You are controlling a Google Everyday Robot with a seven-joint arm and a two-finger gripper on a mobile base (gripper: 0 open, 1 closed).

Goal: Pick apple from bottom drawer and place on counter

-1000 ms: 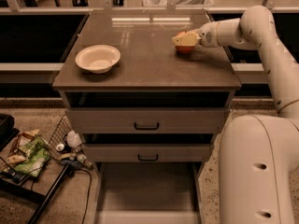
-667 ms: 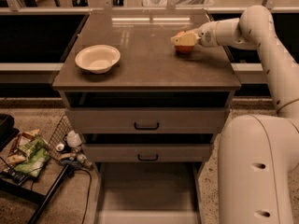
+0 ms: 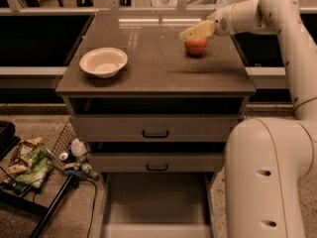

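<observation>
The apple (image 3: 196, 46), small and red-orange, rests on the counter (image 3: 148, 71) near its back right part. My gripper (image 3: 196, 32) hovers just above the apple, reaching in from the right; it is open and holds nothing, with its cream fingers (image 3: 200, 30) over the apple's top. The bottom drawer (image 3: 156, 207) is pulled out at the foot of the cabinet, and the part of its flat floor in view is bare.
A cream bowl (image 3: 103, 62) sits on the counter's left side. The two upper drawers with black handles (image 3: 155, 133) are closed or nearly so. A wire basket and litter (image 3: 29, 162) lie on the floor at left. My white body (image 3: 267, 177) fills the lower right.
The gripper has let go of the apple and risen slightly above it. The apple is now mostly in view on the counter.
</observation>
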